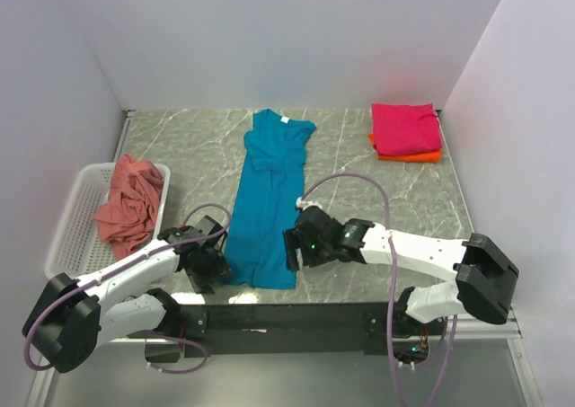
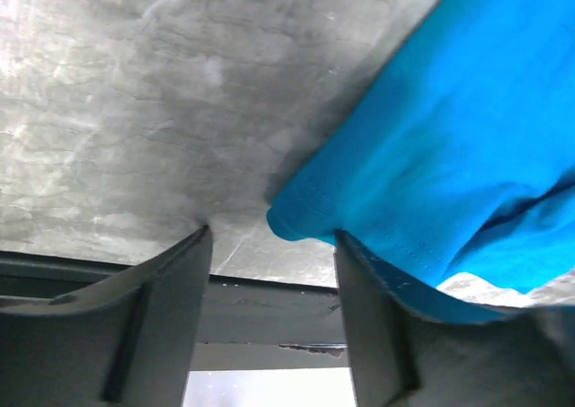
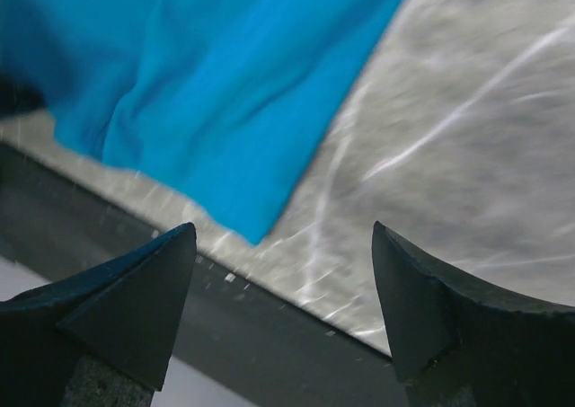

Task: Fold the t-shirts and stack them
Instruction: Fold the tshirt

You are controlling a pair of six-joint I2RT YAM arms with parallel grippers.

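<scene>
While left fingers [image 2: 157,308] spread | teal t-shirt [image 2: 449,155] corner between | right fingers [image 3: 126,299] spread, corner ahead

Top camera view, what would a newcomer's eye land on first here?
A long teal-blue t-shirt lies stretched down the middle of the table, with the open left gripper and right gripper at its near corners. A folded magenta t-shirt sits on an orange t-shirt far right; a crumpled salmon-pink t-shirt lies in the white basket at left.
</scene>
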